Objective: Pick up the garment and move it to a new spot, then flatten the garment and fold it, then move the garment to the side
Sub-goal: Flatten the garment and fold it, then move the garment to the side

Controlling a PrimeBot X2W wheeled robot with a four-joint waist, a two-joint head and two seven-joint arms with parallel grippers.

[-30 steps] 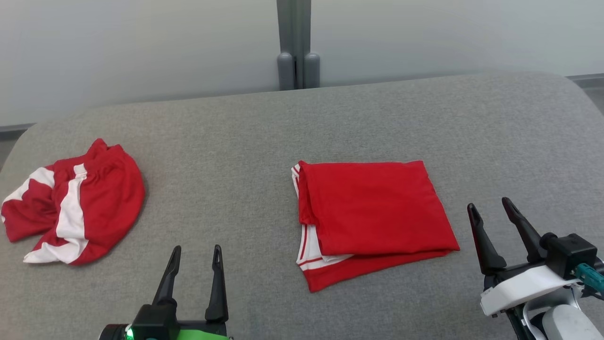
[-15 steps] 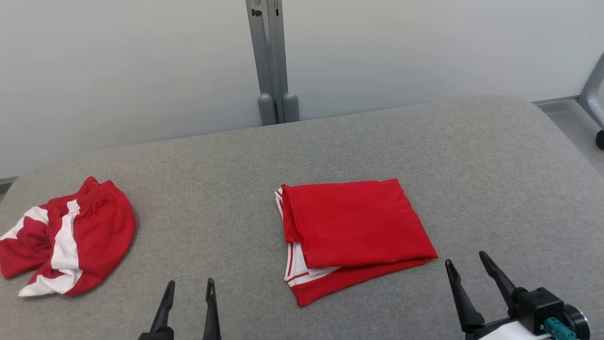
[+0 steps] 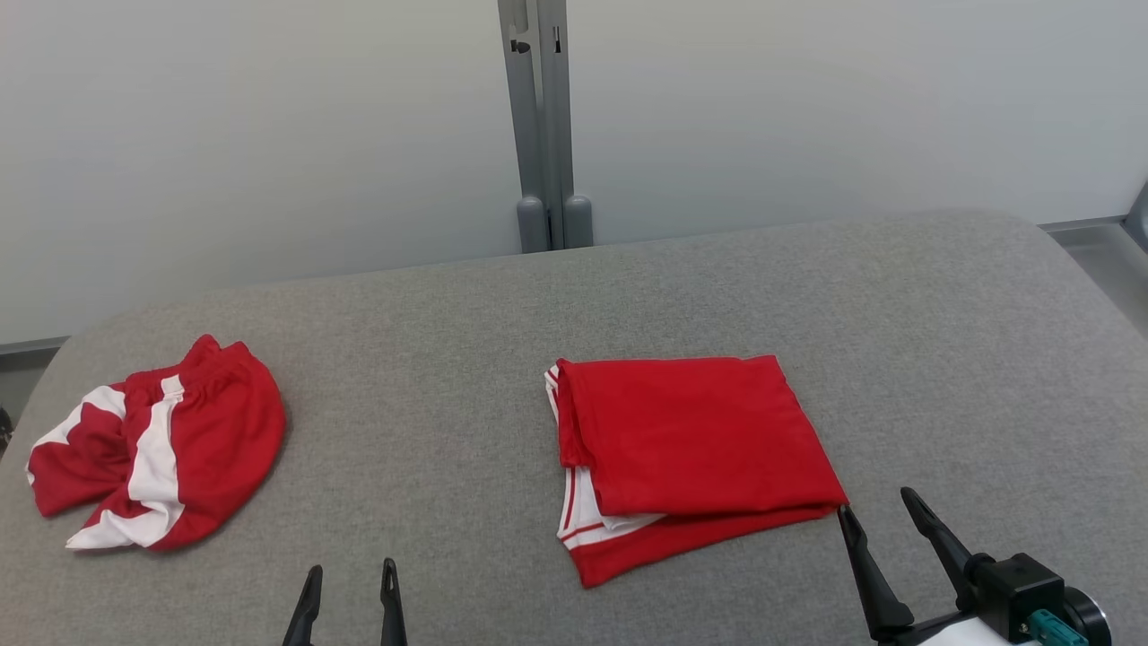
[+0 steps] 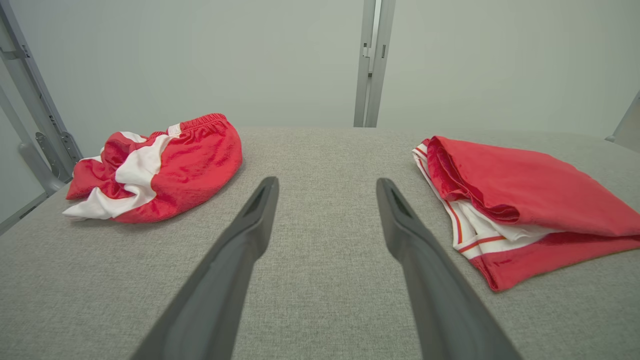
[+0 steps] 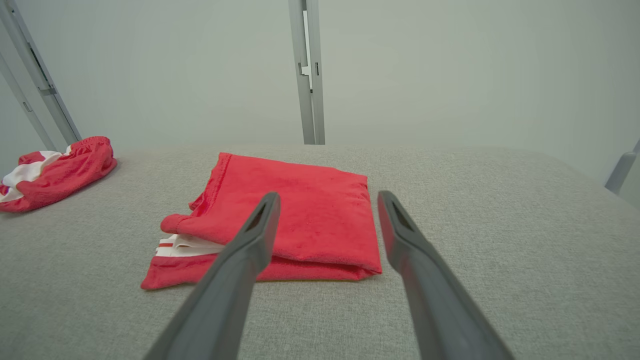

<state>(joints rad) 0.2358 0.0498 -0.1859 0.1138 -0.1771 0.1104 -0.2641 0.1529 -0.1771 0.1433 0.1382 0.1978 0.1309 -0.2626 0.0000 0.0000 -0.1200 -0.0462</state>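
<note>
A folded red garment with white trim lies flat on the grey table, right of centre; it also appears in the left wrist view and the right wrist view. A second red and white garment lies crumpled at the far left. My left gripper is open near the front edge, between the two garments, holding nothing. My right gripper is open just off the folded garment's near right corner, empty.
A grey post stands against the pale wall behind the table. Angled metal struts show at the far left. The table's rounded right edge drops toward the floor.
The head camera has tilted up, so everything sits lower in the picture. Both grippers have drawn back toward me, staying open. The garments lie as they were.
</note>
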